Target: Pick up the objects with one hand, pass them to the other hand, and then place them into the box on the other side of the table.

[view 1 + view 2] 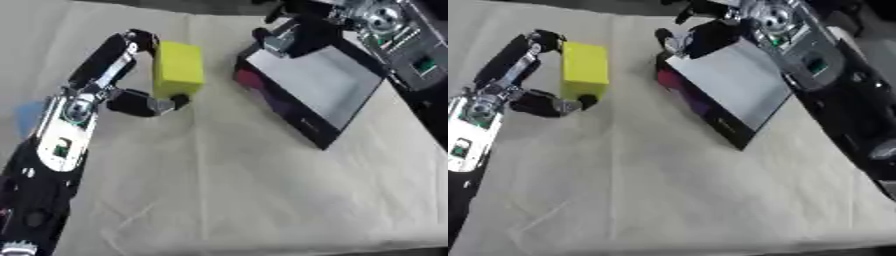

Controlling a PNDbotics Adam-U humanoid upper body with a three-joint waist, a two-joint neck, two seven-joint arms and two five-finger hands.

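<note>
Left hand (pixel 131 75) curled round yellow block (pixel 178 69), beside black box (pixel 317 95) under right hand (pixel 289 35).

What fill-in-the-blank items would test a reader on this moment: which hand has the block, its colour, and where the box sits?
1. The block between the left hand's fingers and thumb is ____ in colour.
2. The box lies to the block's ____ side.
3. The right hand is at the box's ____ corner.

Missing words: yellow; right; far
</note>
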